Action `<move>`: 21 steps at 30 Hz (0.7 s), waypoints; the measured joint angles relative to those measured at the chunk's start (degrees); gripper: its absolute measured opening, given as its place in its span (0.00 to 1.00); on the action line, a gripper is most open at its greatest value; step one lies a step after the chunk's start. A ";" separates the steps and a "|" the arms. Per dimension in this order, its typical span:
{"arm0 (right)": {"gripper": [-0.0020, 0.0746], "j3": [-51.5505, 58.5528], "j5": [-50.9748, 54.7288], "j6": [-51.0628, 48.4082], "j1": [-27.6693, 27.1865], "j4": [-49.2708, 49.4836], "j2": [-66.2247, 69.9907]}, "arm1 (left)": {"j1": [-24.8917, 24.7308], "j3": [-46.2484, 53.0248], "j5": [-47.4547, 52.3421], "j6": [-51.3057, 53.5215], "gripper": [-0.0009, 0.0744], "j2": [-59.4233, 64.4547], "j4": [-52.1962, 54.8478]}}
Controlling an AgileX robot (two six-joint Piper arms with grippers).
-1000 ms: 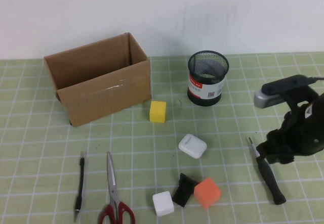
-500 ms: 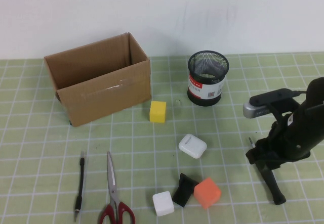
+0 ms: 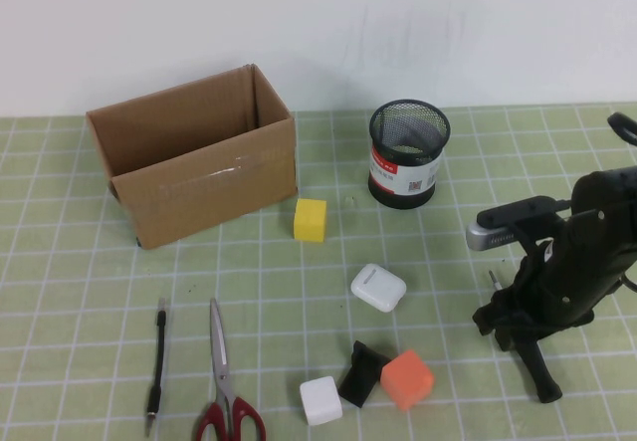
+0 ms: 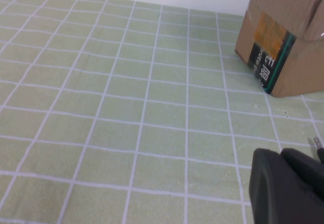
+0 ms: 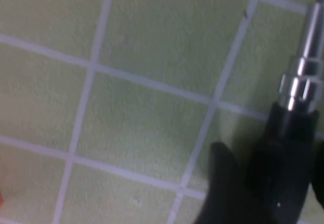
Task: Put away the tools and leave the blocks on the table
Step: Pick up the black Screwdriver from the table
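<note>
Tools not yet stowed; right tool (image 3: 520,333) over the screwdriver (image 3: 532,361).
On the counter (image 3: 80,262) we saw scissors (image 3: 221,371), rod (image 3: 156,366) and blocks (image 3: 310,219); right tool released, straddling the handle; left tool (image 4: 288,188) clenched, parked.

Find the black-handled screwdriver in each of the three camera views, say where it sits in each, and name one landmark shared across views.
High view: the screwdriver lies on the mat's right side, under the right hand, which is lowered over it, jaws open.
Left wrist view: not in it; the left hand, shut, is parked near the cardboard box.
Right wrist view: its handle and metal shaft fill the right edge.
Shared landmark: the green mat with its white grid.
</note>
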 joint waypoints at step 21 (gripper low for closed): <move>0.02 -0.83 0.88 -0.39 0.00 -1.28 0.11 | 0.00 0.00 0.00 0.00 0.01 0.00 0.00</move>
